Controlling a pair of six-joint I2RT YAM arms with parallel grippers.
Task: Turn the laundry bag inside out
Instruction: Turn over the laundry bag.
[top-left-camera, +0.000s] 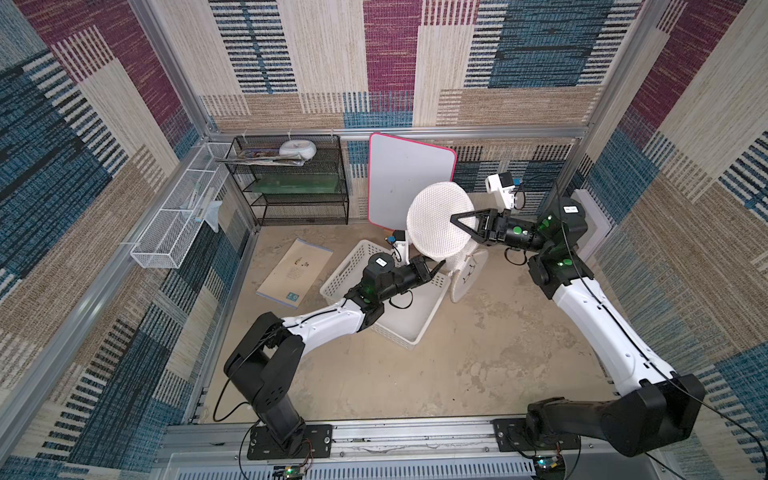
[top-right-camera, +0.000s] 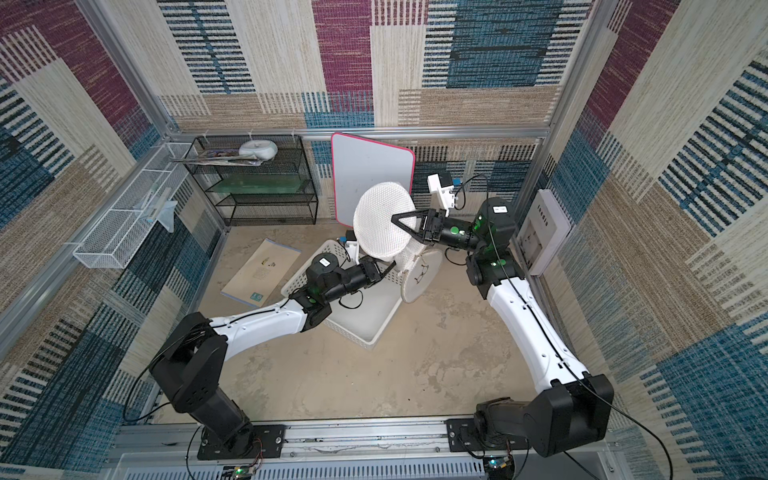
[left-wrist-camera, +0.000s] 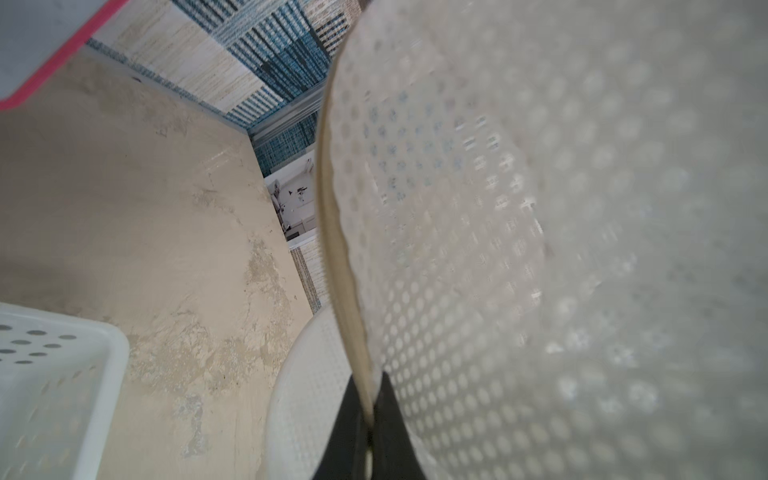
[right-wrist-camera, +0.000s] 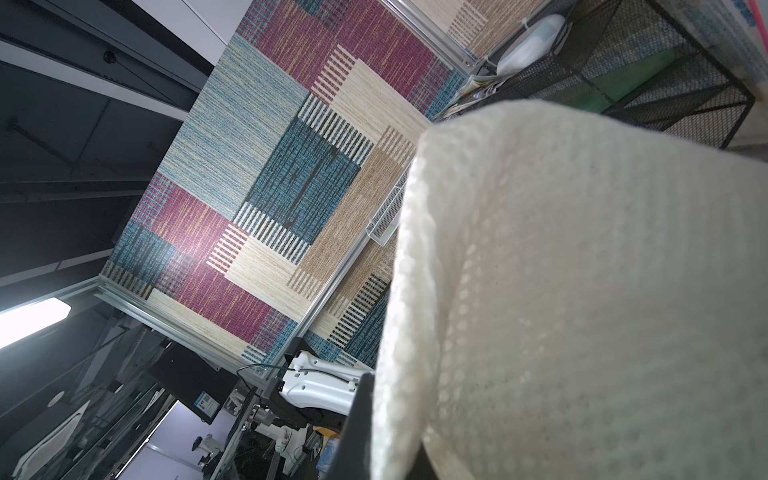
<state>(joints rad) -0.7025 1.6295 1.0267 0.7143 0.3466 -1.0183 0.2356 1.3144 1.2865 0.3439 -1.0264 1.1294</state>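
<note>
soft white net-mesh laundry bag (top-left-camera: 436, 216): light, limp | left pincer (top-left-camera: 439, 265): nipping its hem | right pincer (top-left-camera: 455, 217): seemingly nipping mesh | grip: hem beside pincers

The place is a robotics lab test cell. An aluminium frame (top-left-camera: 519, 131) boxes in a mottled beige floor (top-left-camera: 478, 353), and patterned woven panels (top-left-camera: 324, 54) line the walls. A left arm (top-left-camera: 328, 322) and a right arm (top-left-camera: 602, 328) are bolted to a metal rail (top-left-camera: 415, 434). A black mesh shelf (top-left-camera: 299, 208) stands at the back as a household prop.
</note>
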